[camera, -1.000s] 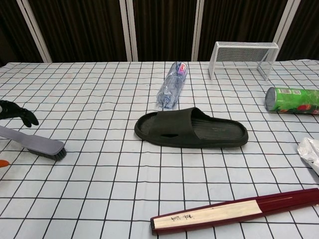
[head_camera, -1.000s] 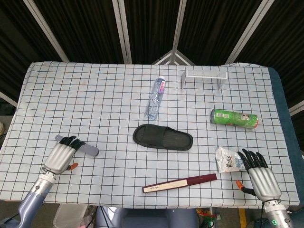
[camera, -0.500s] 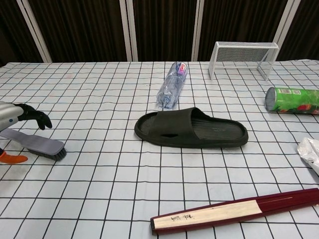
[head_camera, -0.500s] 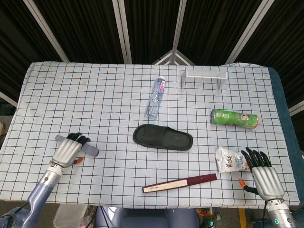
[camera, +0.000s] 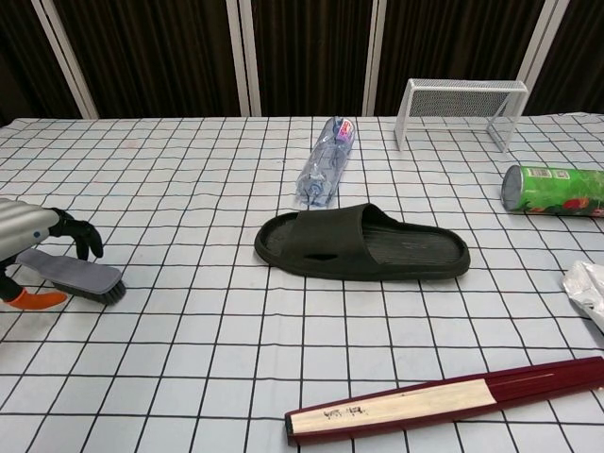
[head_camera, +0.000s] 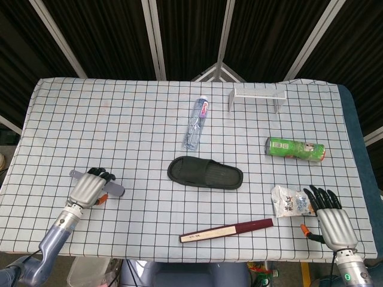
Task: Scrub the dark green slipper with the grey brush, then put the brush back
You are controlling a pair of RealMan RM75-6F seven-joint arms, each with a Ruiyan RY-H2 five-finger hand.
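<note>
The dark green slipper (head_camera: 204, 173) (camera: 363, 245) lies flat in the middle of the checked table. Far to its left, the grey brush (head_camera: 114, 190) (camera: 85, 276) lies on the cloth, bristles down, with its head toward the slipper. My left hand (head_camera: 88, 188) (camera: 26, 226) sits over the brush handle. Its fingers curl down over the far side and the orange-tipped thumb is on the near side. My right hand (head_camera: 332, 221) hovers at the front right corner with fingers spread, holding nothing, beside a white packet; only the head view shows it.
A clear water bottle (head_camera: 196, 124) lies behind the slipper. A white wire rack (head_camera: 257, 95) stands at the back right, and a green can (head_camera: 295, 148) lies on its side at the right. The white packet (head_camera: 290, 202) and a dark red folded fan (head_camera: 227, 230) lie near the front.
My left hand has slid right onto the brush handle and its fingers have curled down around it. The brush and slipper have not moved. The right hand drew back slightly.
</note>
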